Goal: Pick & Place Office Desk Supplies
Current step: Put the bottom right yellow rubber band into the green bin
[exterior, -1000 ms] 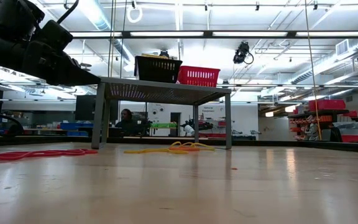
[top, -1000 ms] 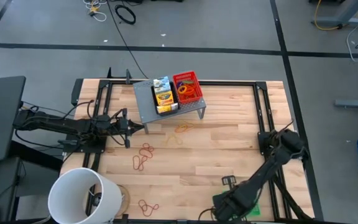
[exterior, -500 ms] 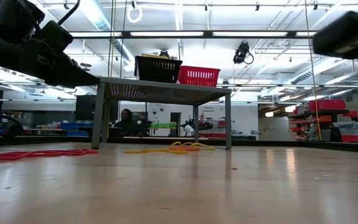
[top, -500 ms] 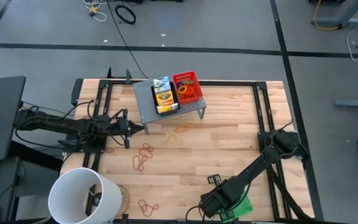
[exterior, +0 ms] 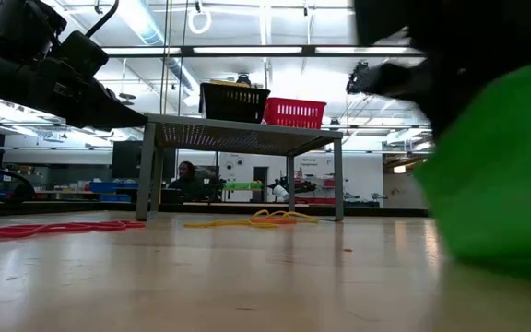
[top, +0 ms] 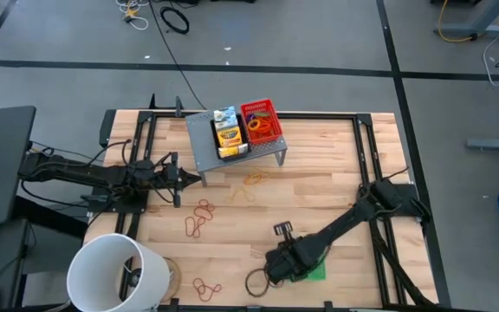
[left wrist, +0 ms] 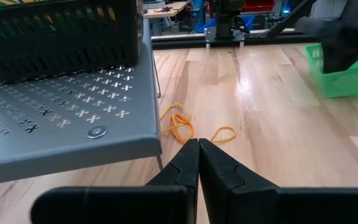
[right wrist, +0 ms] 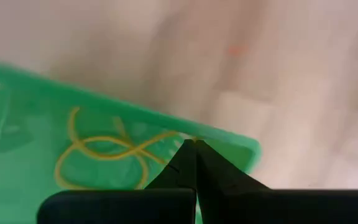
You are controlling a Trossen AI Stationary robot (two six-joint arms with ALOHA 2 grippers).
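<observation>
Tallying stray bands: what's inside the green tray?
Yellow rubber bands lie looped inside the green tray, gripped at its rim by the shut right gripper; its black fingers cover the rest.

High view looks straight down; low view level; both share the riser [top: 232, 147].

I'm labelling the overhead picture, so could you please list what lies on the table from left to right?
White bucket → left gripper → grey riser → red tray → right gripper → green tray.

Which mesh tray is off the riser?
The green tray, at the table's front edge by the right gripper. The red tray and black tray sit on the riser.
</observation>
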